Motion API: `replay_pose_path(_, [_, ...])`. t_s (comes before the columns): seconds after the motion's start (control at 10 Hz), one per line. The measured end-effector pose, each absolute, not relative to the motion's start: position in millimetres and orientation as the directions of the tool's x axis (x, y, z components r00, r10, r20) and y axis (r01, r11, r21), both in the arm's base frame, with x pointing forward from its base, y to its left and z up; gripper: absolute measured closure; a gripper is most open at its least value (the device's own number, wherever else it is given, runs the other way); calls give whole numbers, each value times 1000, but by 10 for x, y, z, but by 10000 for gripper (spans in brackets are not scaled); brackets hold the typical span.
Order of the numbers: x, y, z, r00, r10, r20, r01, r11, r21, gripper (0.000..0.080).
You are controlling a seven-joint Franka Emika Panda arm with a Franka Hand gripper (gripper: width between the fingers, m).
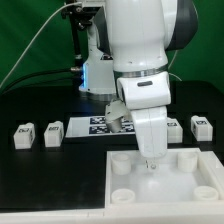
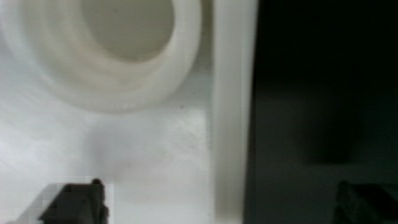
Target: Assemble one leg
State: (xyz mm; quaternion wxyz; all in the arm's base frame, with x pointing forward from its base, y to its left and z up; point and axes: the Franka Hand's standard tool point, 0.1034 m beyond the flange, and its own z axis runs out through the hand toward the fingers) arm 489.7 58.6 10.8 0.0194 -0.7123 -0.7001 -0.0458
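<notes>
Two legs (image 1: 24, 134) (image 1: 53, 132) lie on the black table at the exterior view's left, and two more (image 1: 174, 128) (image 1: 200, 126) at its right, all small white posts with tags. My gripper (image 1: 152, 166) is down at the far edge of the large white square part (image 1: 190, 190), far from every leg. In the wrist view my gripper (image 2: 222, 205) is open and empty. One fingertip (image 2: 71, 203) is over the white part near a round corner socket (image 2: 116, 50). The other fingertip (image 2: 370, 203) is over the dark table. The part's edge (image 2: 231, 110) runs between them.
The marker board (image 1: 103, 124) lies on the table behind the square part, partly hidden by my arm. The arm's base and cables stand at the back. The square part sits at the front right of the table.
</notes>
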Motion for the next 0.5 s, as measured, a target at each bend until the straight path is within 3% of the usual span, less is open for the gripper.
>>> replay_pose_path(0.5, [4846,599,175,70,993,91,997,-73,35,151])
